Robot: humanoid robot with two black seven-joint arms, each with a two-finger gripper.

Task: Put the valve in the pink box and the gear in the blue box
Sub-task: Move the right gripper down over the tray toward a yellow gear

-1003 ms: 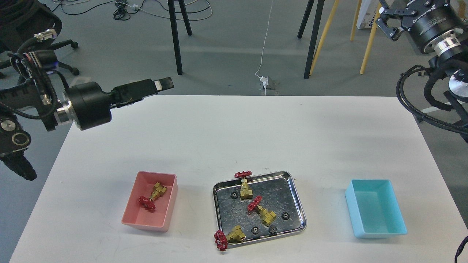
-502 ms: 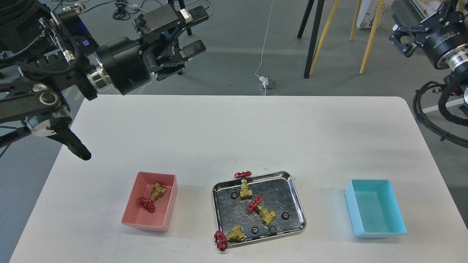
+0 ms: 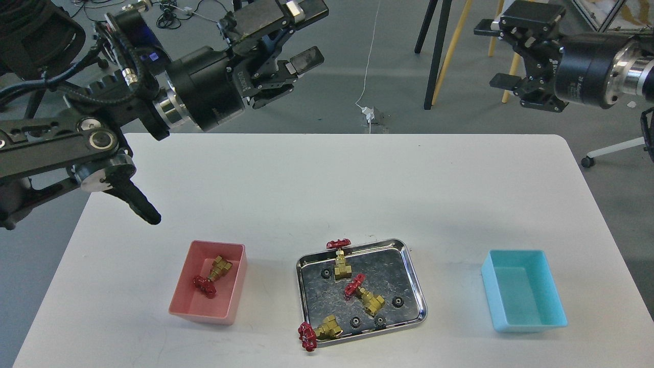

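1. One valve (image 3: 211,276) lies inside the pink box (image 3: 190,301).
2. Three valves and the gears (image 3: 380,322) sit on the metal tray (image 3: 416,286).
3. The blue box (image 3: 552,319) holds nothing.
4. Our left gripper (image 3: 306,33) and right gripper (image 3: 493,53) hover spread apart, holding nothing.

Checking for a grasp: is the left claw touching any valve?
Apart. Head view: left claw is open, high beyond the table's far edge; the valves lie in the tray and pink box.

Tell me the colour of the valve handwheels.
Red, seen clearly in the head view on the valve inside the pink box.
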